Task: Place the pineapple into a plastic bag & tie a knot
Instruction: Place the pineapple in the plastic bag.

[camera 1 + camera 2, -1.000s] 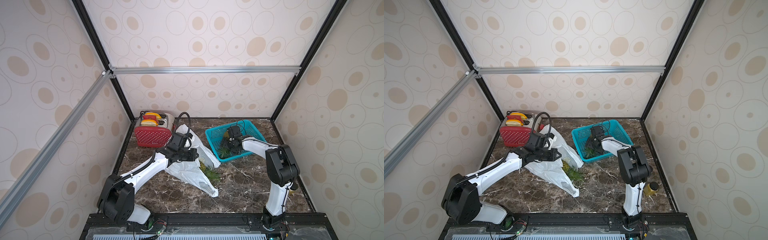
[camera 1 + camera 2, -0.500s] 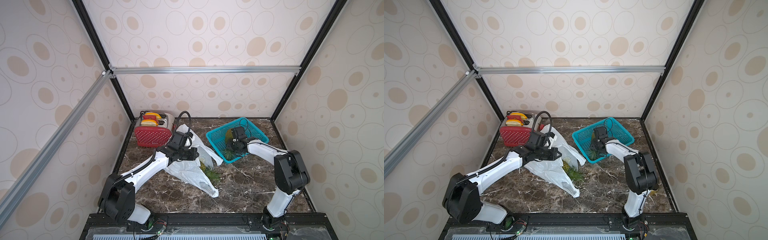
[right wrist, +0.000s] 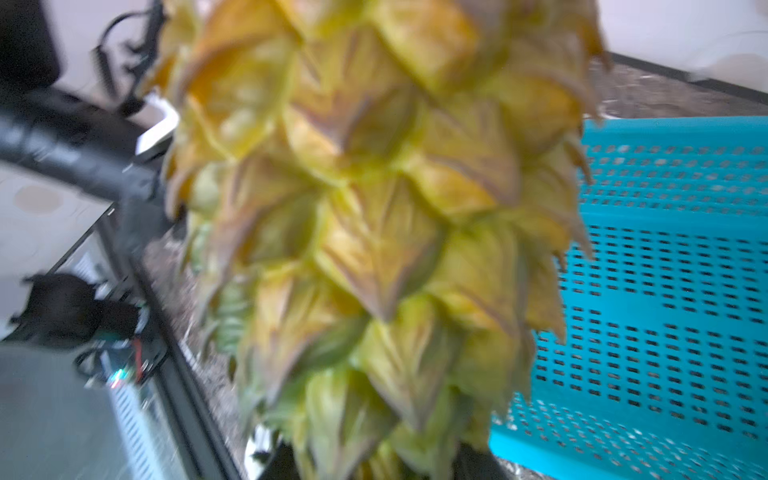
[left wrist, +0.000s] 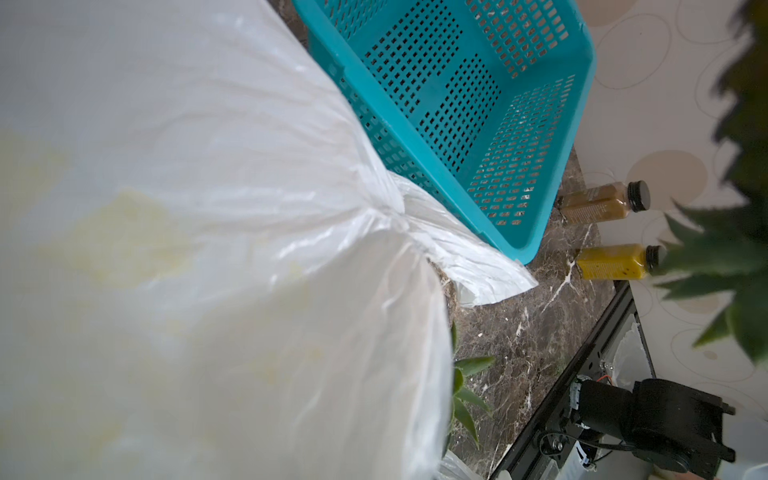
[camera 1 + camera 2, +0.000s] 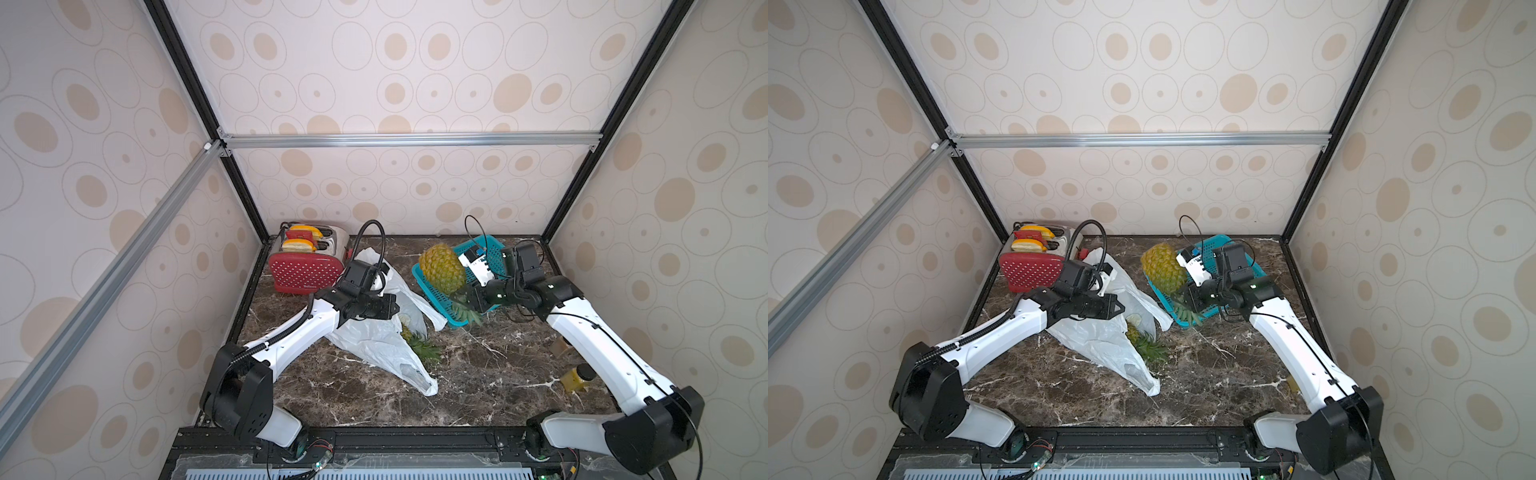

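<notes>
Pineapple [image 5: 442, 269] sits right of centre in both top views, held up off the table. Its body tilts to the upper left w/ the crown pointing down. It fills the right wrist view, blurred. R gripper [image 5: 468, 300] is clamped on it at the crown base, over the teal basket [image 5: 490, 245]. Plastic bag [image 5: 374, 338] lies crumpled at centre on the marble table [image 5: 478, 374]. L gripper [image 5: 394, 309] is closed, pinching the bag film. Red toaster [image 5: 305, 272] is upper left of the bag. Yellow bottle [image 5: 577, 377] is at lower right, by the R arm.

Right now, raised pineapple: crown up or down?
Down. Pineapple body is uppermost; its leaves hang at the right gripper, over the basket.
</notes>
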